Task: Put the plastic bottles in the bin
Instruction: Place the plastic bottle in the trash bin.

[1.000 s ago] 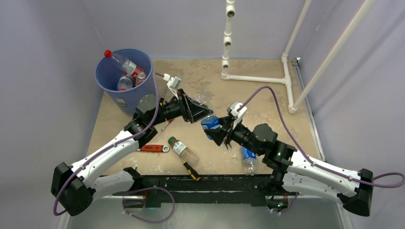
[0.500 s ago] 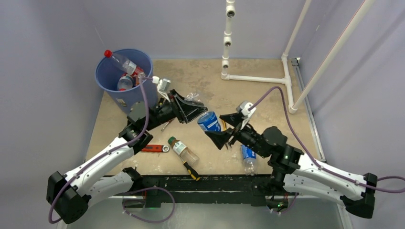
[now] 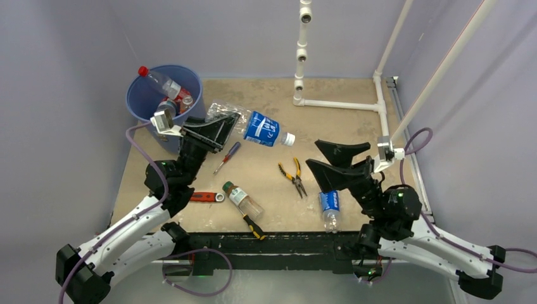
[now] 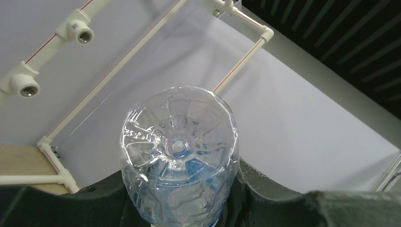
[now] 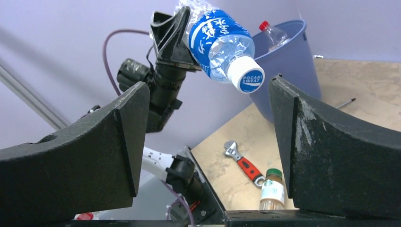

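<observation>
My left gripper point(image 3: 223, 128) is shut on a clear bottle with a blue label point(image 3: 259, 130) and holds it in the air, cap pointing right, just right of the blue bin point(image 3: 142, 106). The bottle's base fills the left wrist view point(image 4: 178, 156); the right wrist view shows the bottle point(image 5: 218, 41) and the bin point(image 5: 283, 61). The bin holds several bottles, one with a red cap point(image 3: 158, 78). My right gripper point(image 3: 329, 158) is open and empty above the table's right half. A green-capped bottle point(image 3: 242, 199) and a blue-label bottle point(image 3: 328, 209) lie on the table.
A red-handled wrench point(image 3: 204, 196), a screwdriver point(image 3: 227, 156), pliers point(image 3: 292, 177) and a yellow-handled tool point(image 3: 254, 225) lie on the table. A white pipe frame point(image 3: 342, 104) stands at the back right.
The right gripper let go of the blue-label bottle and drew back to the right, open. The left arm swung the bottle up and left toward the bin.
</observation>
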Controlling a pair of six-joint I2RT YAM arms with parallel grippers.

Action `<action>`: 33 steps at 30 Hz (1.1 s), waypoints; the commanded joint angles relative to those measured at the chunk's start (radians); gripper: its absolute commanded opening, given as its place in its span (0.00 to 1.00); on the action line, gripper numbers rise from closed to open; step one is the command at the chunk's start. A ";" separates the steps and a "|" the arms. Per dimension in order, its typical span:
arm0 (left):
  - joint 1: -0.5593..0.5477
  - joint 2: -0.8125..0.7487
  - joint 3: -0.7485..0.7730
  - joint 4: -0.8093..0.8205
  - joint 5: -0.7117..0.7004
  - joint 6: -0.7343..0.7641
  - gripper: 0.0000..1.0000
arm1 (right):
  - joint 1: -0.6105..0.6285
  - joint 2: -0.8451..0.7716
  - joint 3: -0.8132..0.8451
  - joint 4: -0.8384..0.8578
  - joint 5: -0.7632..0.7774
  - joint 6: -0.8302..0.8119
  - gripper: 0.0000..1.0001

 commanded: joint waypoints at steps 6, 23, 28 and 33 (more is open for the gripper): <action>-0.001 0.024 -0.064 0.257 -0.103 -0.228 0.00 | 0.003 0.134 -0.007 0.261 0.018 0.096 0.81; -0.001 0.040 -0.094 0.309 -0.085 -0.254 0.00 | 0.003 0.312 0.025 0.420 0.011 0.170 0.68; 0.000 0.046 -0.093 0.312 -0.079 -0.261 0.00 | 0.003 0.344 0.034 0.463 0.022 0.165 0.75; -0.001 0.046 -0.095 0.314 -0.075 -0.267 0.00 | 0.002 0.388 0.084 0.454 -0.014 0.148 0.61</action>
